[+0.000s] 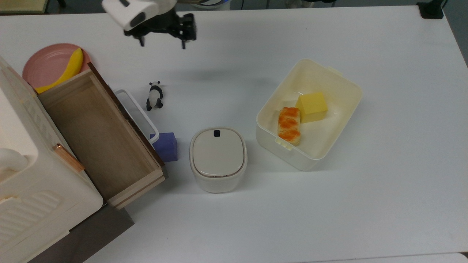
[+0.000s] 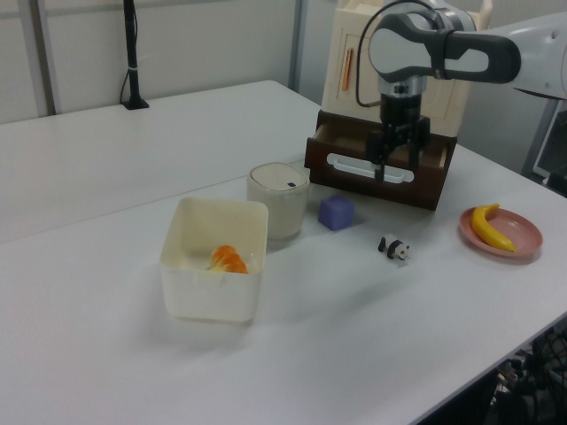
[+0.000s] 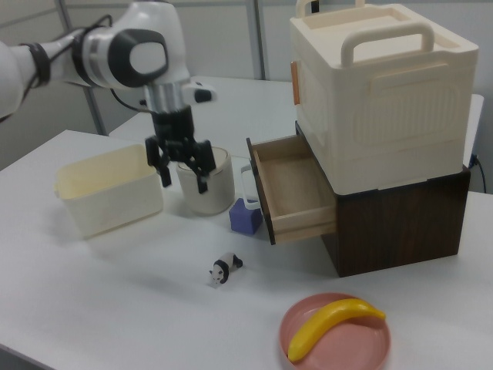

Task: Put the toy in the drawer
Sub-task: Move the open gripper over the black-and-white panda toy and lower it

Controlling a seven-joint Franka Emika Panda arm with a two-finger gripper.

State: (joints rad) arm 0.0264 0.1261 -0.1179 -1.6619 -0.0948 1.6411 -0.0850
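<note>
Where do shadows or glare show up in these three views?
Top view: a soft shadow on the table below the gripper. Left view: faint shadow beside the tub. Right view: even lighting, no glare, the drawer interior clearly lit.

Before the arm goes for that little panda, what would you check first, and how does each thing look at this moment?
1. Drawer open: ok, pulled out, inside bare.
2. Panda toy free to grab: ok, alone on the white table, apart from the purple block and the drawer's white handle.
3. Gripper empty: ok, fingers spread, nothing between them.
4. Gripper over the toy: not ok, in the top view it hangs above the bare table beyond the panda.
5. Way to the drawer: ok, nothing lies between toy and drawer but the handle.
</note>
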